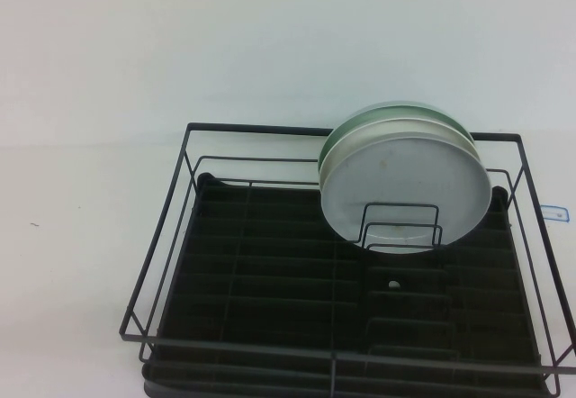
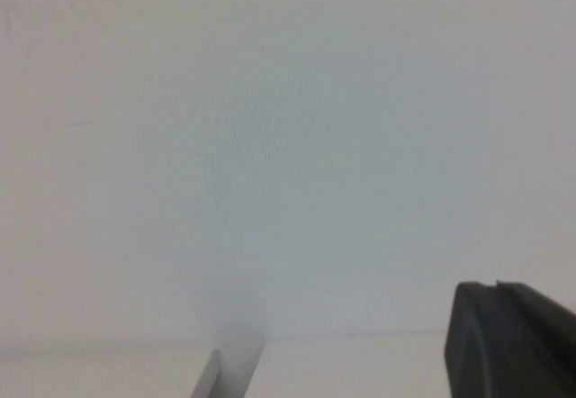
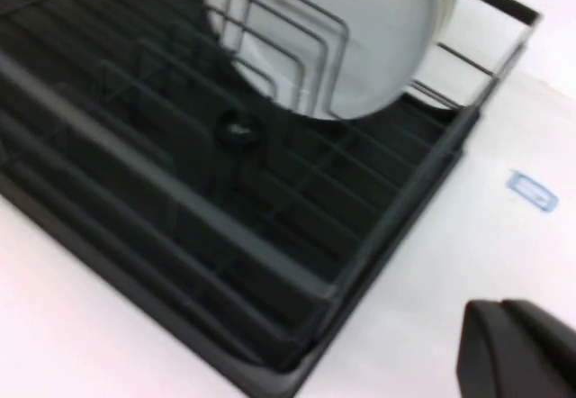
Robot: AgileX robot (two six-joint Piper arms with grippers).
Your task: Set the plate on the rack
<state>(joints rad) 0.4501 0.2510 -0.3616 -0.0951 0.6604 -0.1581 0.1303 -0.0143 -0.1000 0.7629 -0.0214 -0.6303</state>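
Note:
The pale grey-white plate (image 1: 405,186) stands on edge in the black wire rack (image 1: 180,236), leaning in the upright dividers just right of the rack's centre. It also shows in the right wrist view (image 3: 360,38), with the rack (image 3: 180,191) below it. A green-edged plate (image 1: 378,114) stands just behind it. Neither gripper shows in the high view. My left gripper (image 2: 497,286) is shut and empty over bare white table. My right gripper (image 3: 502,305) is shut and empty over the table beside the rack's right side, apart from the plate.
The rack's left half and near part hold only the slatted tray base (image 1: 261,272). A small blue label (image 1: 556,212) lies on the white table right of the rack; it also shows in the right wrist view (image 3: 531,189).

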